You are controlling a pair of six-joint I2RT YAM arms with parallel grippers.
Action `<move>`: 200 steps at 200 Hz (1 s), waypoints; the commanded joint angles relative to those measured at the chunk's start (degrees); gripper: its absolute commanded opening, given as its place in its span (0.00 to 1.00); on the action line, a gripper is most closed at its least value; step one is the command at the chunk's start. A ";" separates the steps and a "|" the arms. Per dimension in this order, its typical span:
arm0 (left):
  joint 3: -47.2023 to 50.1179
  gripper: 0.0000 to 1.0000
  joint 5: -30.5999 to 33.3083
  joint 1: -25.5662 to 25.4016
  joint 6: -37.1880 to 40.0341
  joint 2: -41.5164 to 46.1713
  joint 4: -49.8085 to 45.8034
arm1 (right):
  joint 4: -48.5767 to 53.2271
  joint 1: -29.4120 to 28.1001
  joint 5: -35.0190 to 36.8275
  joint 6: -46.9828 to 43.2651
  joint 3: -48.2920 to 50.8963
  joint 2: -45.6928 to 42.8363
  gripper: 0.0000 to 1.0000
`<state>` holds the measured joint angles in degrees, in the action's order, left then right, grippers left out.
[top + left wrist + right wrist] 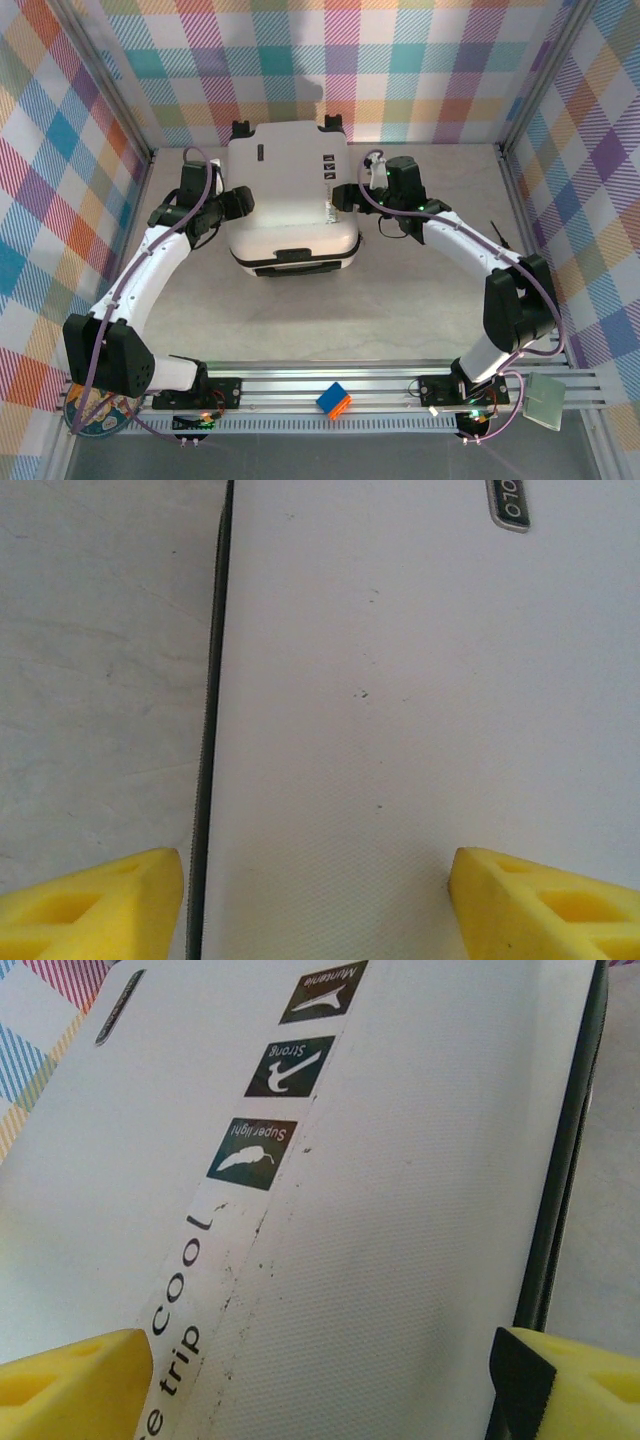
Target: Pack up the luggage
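The luggage (290, 195) is a big white suitcase. It lies flat and shut on the surface (400, 290), in the middle and toward the far wall. Its black wheels (333, 122) point to the far side. Its handle (292, 256) is on the side near the arms.

The left gripper (318, 905) is at the left side of the luggage. Its jaws are wide apart. One yellow fingertip (90, 905) is over the grey surface. The other one is over the white shell. The black zipper seam (210, 730) runs between them, close to the fingertip on the surface side. A small dark badge (508, 505) sits on the shell farther off.

The right gripper (320, 1385) is at the right side of the luggage. Its jaws are wide apart too. White shell lies between its two yellow fingertips. One fingertip is just beside the black seam at the edge. Three little black picture marks (255, 1153) sit in a row on the shell, with some black letters below them.

I cannot tell if any fingertip touches the shell.

A small block (334, 401) in blue, orange and red rests on the metal rail (300, 385) between the two arm bases, well apart from the luggage.
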<state>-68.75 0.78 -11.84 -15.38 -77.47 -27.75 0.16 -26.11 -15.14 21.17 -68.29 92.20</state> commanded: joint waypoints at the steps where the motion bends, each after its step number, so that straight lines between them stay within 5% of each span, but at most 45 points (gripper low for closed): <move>1: 1.42 0.67 -4.80 0.49 -0.30 -1.86 0.76 | 0.72 -0.43 -1.99 -0.32 -1.84 1.22 0.86; 28: 3.17 0.62 -11.28 0.24 -1.31 -3.34 4.59 | -0.14 -0.43 -4.40 -0.59 -1.30 1.49 0.82; 69: 4.09 0.60 -11.80 -3.81 -2.46 -5.92 6.83 | -0.97 0.62 -5.90 -0.54 0.87 0.14 0.80; 160: -3.68 0.59 -12.03 -17.38 -6.48 -18.67 13.85 | 1.11 14.86 -8.35 0.68 10.11 -9.29 0.81; 200: -5.49 0.59 -12.21 -18.76 -7.60 -21.39 15.10 | 3.69 17.74 -8.86 -0.99 9.63 -9.94 0.81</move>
<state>-75.50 -0.64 -27.05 -20.58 -94.41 -6.66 0.30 -7.79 -20.01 21.61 -58.89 83.37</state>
